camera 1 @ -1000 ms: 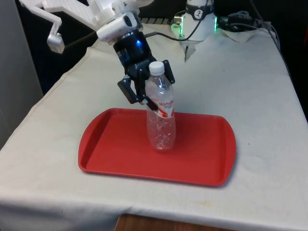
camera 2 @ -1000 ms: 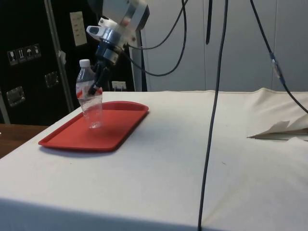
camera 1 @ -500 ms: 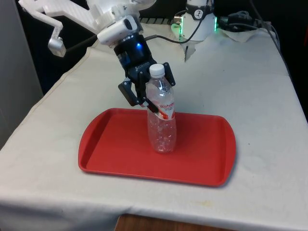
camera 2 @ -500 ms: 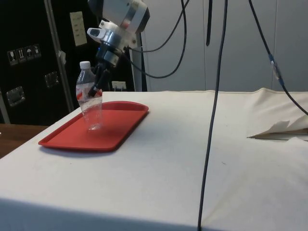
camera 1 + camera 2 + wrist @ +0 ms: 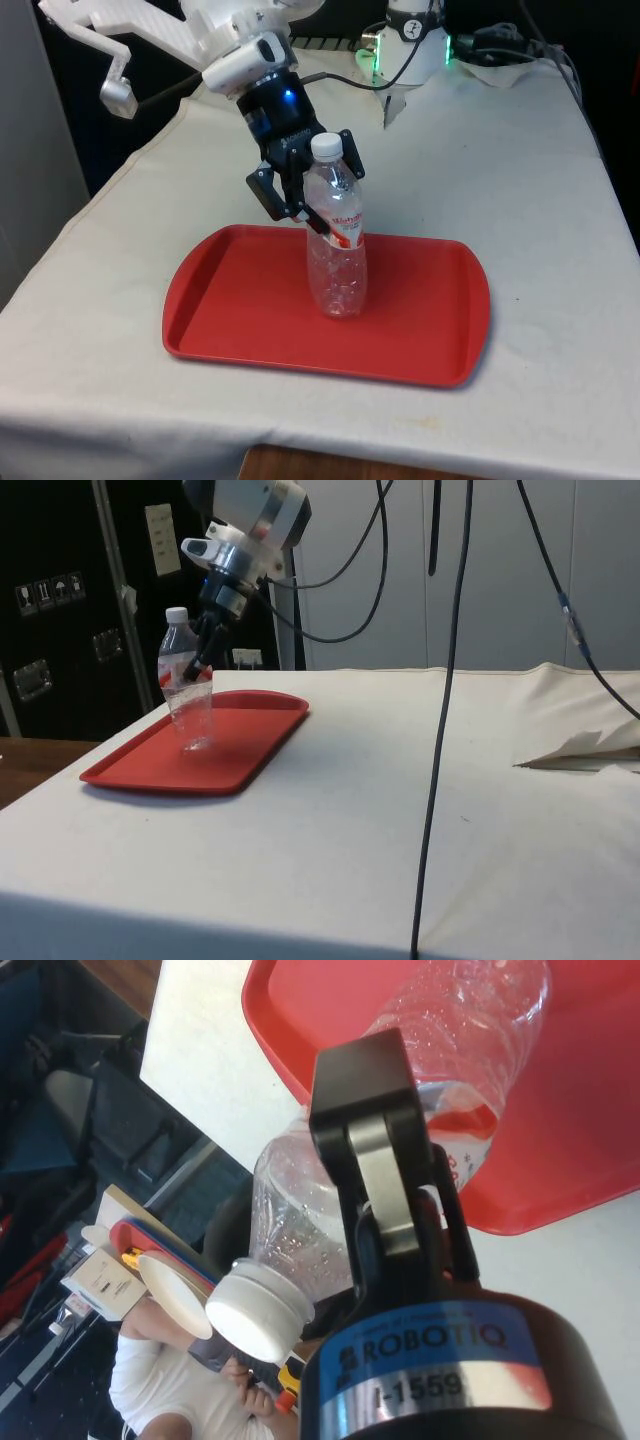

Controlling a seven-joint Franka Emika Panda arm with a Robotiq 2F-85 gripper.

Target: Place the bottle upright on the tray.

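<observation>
I see the clear bottle (image 5: 336, 240) standing upright on the red tray (image 5: 240, 310), its labelled upper body between my gripper (image 5: 303, 195) fingers (image 5: 385, 1175), which close on it at the red-and-white label

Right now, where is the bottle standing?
The bottle stands upright near the middle of the red tray in the front view, with the gripper closed around its upper part.
</observation>
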